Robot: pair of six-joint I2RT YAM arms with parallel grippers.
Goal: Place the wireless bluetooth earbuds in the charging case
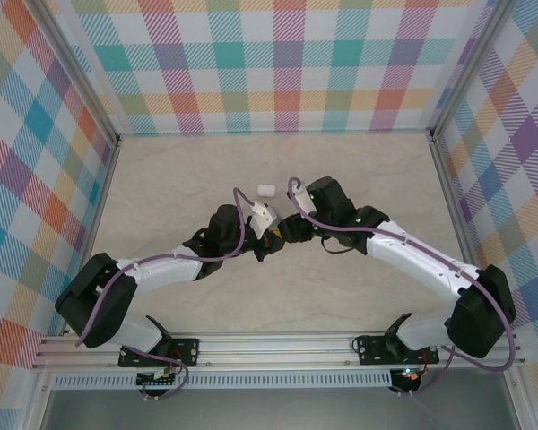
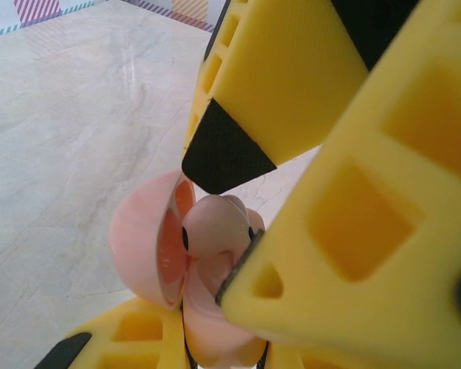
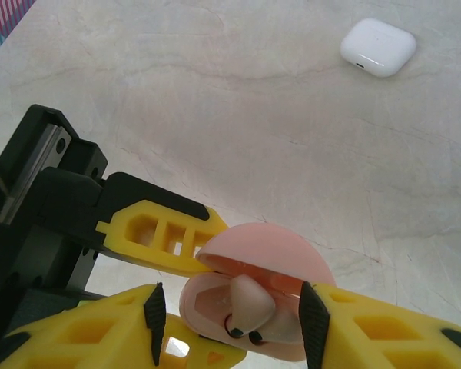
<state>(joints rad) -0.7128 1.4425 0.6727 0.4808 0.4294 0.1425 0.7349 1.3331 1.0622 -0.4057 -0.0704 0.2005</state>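
1. Both arms reach inward and meet over the middle of the table [image 3: 253, 115], fingertips facing each other
2. Left gripper [image 1: 271, 238]: jaws drawn together and clamped on a pink round case [image 3: 265, 246]. The left wrist view shows the lower part of the case wedged between its yellow fingers [image 2: 123, 338]. In the right wrist view one of these fingers comes in from the left and meets the case at the seam between lid and tray
3. Pink round case: hinged open like a shell, with the lid tilted up behind the tray and the inside turned toward the right wrist camera
4. Earbud [image 3: 250, 301]: pale, glossy, with small black dots, seated in the tray of the pink case. Something pale lies just beside it, but I cannot tell whether it is a second bud
5. Right gripper [image 3: 233, 319]: jaws apart, holding nothing. Its black pads [image 3: 154, 315] stand either side of the tray, with the earbud between them and a gap showing on each side of it. From the left wrist view, one pad edge sits very close to the bud; I cannot tell if they touch
6. White case [image 3: 378, 48]: rounded, glossy, lid closed, lying flat on the table beyond the two grippers on the side away from the arm bases. It is near them but apart from both, and nothing touches it
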